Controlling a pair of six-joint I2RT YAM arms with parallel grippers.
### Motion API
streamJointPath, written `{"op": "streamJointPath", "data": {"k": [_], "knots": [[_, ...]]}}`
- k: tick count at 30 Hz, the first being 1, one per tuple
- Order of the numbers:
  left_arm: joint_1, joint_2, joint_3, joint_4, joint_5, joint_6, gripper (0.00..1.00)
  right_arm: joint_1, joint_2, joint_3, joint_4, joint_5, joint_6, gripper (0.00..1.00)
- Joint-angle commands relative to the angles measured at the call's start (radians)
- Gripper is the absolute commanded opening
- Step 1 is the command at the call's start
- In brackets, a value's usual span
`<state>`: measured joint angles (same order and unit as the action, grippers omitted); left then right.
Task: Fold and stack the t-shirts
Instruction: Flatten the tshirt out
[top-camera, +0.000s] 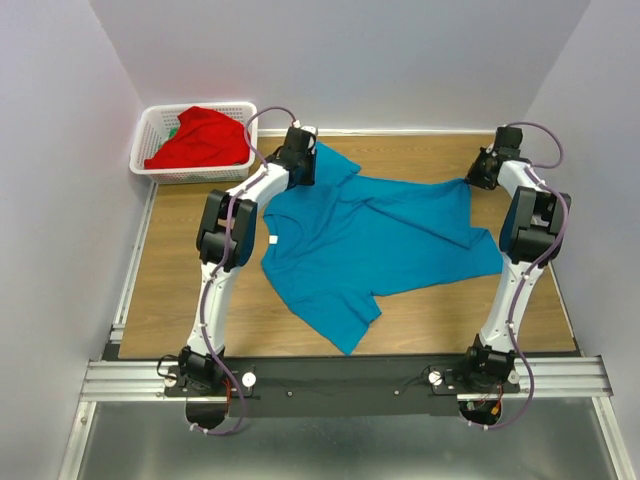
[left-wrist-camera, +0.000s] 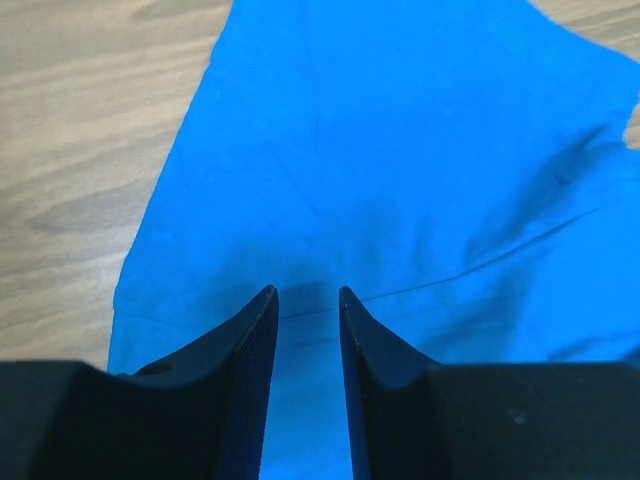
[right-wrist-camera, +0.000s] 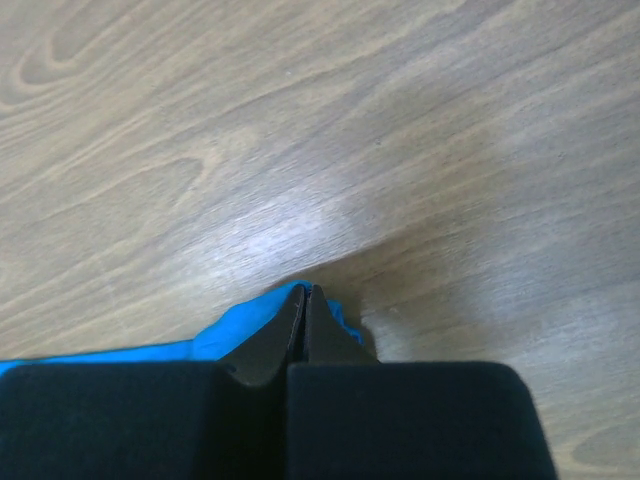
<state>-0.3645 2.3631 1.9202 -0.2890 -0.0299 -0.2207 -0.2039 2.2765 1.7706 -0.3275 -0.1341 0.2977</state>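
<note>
Teal t-shirt (top-camera: 370, 250) lies spread beside the basket (top-camera: 190, 175) holding the red t-shirt (top-camera: 200, 138). Right hand (right-wrist-camera: 305, 290) pinches a teal corner; left hand (left-wrist-camera: 305, 292), jaws apart over the sleeve, should bite deep before lifting.

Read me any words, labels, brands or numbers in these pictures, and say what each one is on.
No text can be read.
The white neck tag on the teal-blue t-shirt is too small to read.
The red t-shirt and white basket show no print.
</note>
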Motion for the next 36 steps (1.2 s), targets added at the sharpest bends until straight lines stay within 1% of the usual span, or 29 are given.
{"op": "streamJointPath", "data": {"k": [1,7,13,20,27,30,34,36], "knots": [[0.045,0.033,0.013,-0.084,-0.004,-0.072,0.39,0.001,0.055,0.050,0.027,0.044,-0.017,0.01],[0.088,0.045,0.008,-0.081,0.056,-0.118,0.39,0.003,0.121,0.130,0.028,0.050,-0.017,0.01],[0.104,0.078,0.056,-0.156,0.082,-0.137,0.38,0.003,0.185,0.225,0.030,0.054,-0.034,0.01],[0.111,0.062,0.020,-0.118,0.090,-0.177,0.39,0.004,0.271,0.378,0.033,0.067,-0.088,0.01],[0.113,0.053,-0.004,-0.085,0.090,-0.193,0.39,0.011,0.365,0.545,0.048,0.022,-0.152,0.02],[0.114,0.050,-0.012,-0.072,0.088,-0.198,0.39,0.018,0.393,0.584,0.062,0.002,-0.195,0.04],[0.114,0.053,-0.015,-0.065,0.090,-0.201,0.39,0.029,0.397,0.589,0.108,0.005,-0.275,0.08],[0.114,0.055,-0.013,-0.058,0.087,-0.200,0.40,0.031,0.399,0.590,0.122,0.016,-0.285,0.08]]}}
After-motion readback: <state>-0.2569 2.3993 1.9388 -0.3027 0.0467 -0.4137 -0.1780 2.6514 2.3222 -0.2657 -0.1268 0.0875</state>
